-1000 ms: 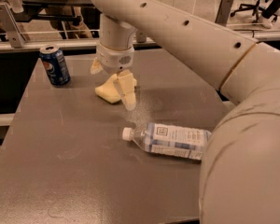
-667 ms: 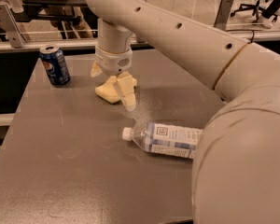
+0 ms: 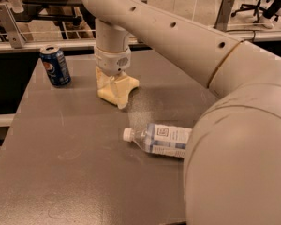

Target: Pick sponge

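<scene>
The pale yellow sponge (image 3: 106, 95) lies on the grey table (image 3: 75, 172) at the back middle, right of the can. My gripper (image 3: 112, 92) hangs from the white wrist (image 3: 111, 60) straight above it and is down on it. Its pale foam fingers (image 3: 127, 86) stand open on either side of the sponge and blend with it in colour. Most of the sponge is hidden behind the fingers. The sponge rests on the table.
A blue Pepsi can (image 3: 55, 66) stands at the back left of the table. A clear water bottle (image 3: 161, 138) lies on its side in the middle right. My large white arm (image 3: 234, 125) fills the right side of the view. A railing runs behind the table.
The gripper has dropped lower and shifted slightly left, so its fingers now sit around the sponge rather than beside and above it. The can and the bottle have not moved.
</scene>
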You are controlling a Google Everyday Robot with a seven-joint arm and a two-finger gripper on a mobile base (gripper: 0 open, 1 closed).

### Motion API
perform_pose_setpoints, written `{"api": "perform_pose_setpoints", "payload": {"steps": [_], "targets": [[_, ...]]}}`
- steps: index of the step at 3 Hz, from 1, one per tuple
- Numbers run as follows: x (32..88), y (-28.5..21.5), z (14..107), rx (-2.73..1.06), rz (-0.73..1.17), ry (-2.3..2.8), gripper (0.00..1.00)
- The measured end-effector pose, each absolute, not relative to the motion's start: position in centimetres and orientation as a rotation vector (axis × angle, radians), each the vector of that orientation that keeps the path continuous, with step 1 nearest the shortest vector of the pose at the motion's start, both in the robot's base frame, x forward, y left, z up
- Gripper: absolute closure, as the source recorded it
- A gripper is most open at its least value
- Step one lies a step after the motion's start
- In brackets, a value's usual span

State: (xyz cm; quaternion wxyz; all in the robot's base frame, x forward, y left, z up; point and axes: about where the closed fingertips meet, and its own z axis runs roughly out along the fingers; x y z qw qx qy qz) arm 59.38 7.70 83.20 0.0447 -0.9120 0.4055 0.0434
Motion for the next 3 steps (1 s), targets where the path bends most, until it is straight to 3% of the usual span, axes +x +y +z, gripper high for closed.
{"api": "perform_pose_setpoints", "payload": {"steps": [2, 3], "targets": [[57.6, 7.9, 87.2, -2.741, 0.176, 1.179, 0.84], [55.0, 8.3, 92.2, -2.670, 0.250, 1.089, 1.00]]}}
